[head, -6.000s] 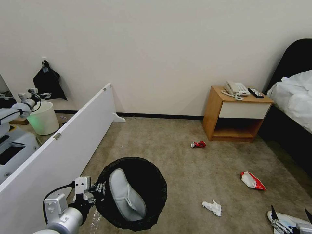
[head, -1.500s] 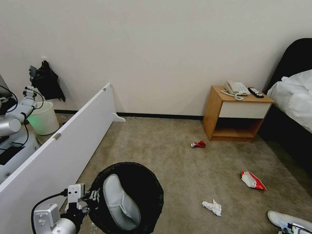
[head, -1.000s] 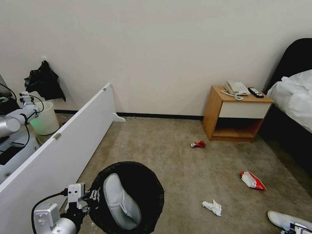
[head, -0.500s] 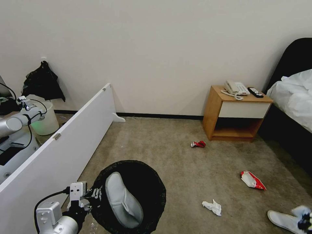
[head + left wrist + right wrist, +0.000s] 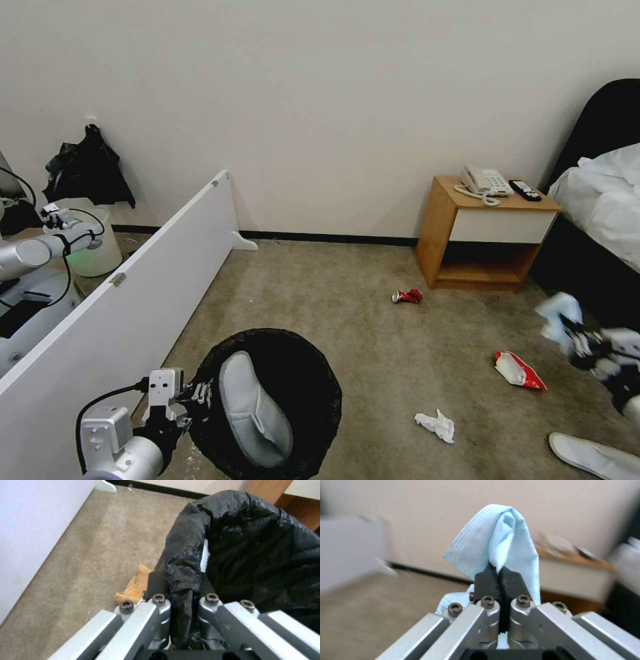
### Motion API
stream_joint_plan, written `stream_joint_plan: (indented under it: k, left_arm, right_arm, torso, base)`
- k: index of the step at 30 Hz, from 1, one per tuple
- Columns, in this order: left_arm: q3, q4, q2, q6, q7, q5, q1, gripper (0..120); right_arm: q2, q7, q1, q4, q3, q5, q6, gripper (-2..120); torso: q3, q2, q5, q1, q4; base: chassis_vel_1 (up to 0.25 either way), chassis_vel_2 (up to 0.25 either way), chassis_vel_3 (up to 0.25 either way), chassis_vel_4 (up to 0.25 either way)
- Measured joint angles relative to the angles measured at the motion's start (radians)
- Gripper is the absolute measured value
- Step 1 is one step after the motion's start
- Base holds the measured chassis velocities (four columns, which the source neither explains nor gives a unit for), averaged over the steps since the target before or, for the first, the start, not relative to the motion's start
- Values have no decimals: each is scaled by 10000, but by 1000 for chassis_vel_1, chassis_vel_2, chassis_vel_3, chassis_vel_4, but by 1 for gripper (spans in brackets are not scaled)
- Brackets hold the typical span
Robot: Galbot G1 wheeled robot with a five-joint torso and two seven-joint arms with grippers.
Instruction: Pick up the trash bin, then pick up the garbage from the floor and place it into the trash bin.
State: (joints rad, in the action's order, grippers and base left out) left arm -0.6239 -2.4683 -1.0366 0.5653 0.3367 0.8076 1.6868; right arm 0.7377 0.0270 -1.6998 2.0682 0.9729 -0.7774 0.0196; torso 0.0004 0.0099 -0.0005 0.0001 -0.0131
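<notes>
Floor: beige carpet, litter scattered on it. Trash bin, black-lined, is the landmark: held at its left rim, one white slipper already lying inside. Left gripper pressed together on the folded bag and rim. A second slipper lies on the carpet far to the bin's right, well apart. A red-white snack packet lies right of the bin, a crumpled tissue between it and the bin, and a crushed red can beyond the bin toward the wall. Brown paper bag sits on the carpet just beside the bin's base, on the side away from the other litter. Right gripper is raised to the bin's right, clamped tight on a pale blue face mask. Judgement: carry the mask level across to the bin mouth, hold the bin steady, and release only when the mask hangs fully inside the rim, since light fabric may snag on the bag's edge.
</notes>
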Motion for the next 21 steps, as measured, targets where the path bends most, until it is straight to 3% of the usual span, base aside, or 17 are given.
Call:
stream_joint_plan:
  k: [3, 5, 6, 9, 13, 15, 16, 18, 21]
  left_arm:
    - [128, -6, 221, 70, 40, 104, -140, 4]
    - [416, -5, 869, 194, 115, 437, -586, 4]
    - [416, -5, 869, 194, 115, 437, -586, 4]
    - [731, 136, 1656, 308, 219, 861, -1326, 4]
    - [1106, 339, 2025, 325, 223, 1031, -1812, 4]
    - [1562, 533, 2249, 308, 157, 1090, -2168, 4]
    - [1562, 533, 2249, 308, 157, 1090, -2168, 4]
    - [2078, 643, 2513, 300, 100, 1094, -2517, 4]
    - [2455, 791, 2794, 276, 62, 1115, -2887, 4]
  right_arm:
    - [-363, 175, -27, 666, -8, -397, 175, 0]
    - [-1004, 418, -37, 1399, -64, -916, 344, 0]
    - [-1004, 418, -37, 1399, -64, -916, 344, 0]
    - [-1674, 445, 268, 2045, -170, -1548, 299, 0]
    - [-2248, 560, 397, 2193, -260, -1745, 310, 0]
    - [-2849, 794, 461, 2121, -353, -1809, 480, 0]
    - [-2849, 794, 461, 2121, -353, -1809, 480, 0]
    - [-3309, 1039, 690, 2020, -497, -2081, 648, 0]
    - [-3625, 1361, 1018, 1939, -764, -2392, 839, 0]
  torso:
    - [0, 0, 5, 0, 0]
    - [0, -1, 4, 0, -1]
    - [0, -1, 4, 0, -1]
    - [0, 0, 5, 0, -4]
    - [0, -1, 4, 0, -3]
    - [1, -1, 3, 0, -3]
    - [1, -1, 3, 0, -3]
    - [1, -1, 5, 0, -1]
    - [1, -1, 5, 0, -2]
  base:
    - [0, 0, 0, 0]
    - [0, 0, 0, 0]
    - [0, 0, 0, 0]
    - [0, 0, 0, 0]
    - [0, 0, 0, 0]
    - [0, 0, 0, 0]
    - [0, 0, 0, 0]
    - [0, 0, 0, 0]
    - [0, 0, 0, 0]
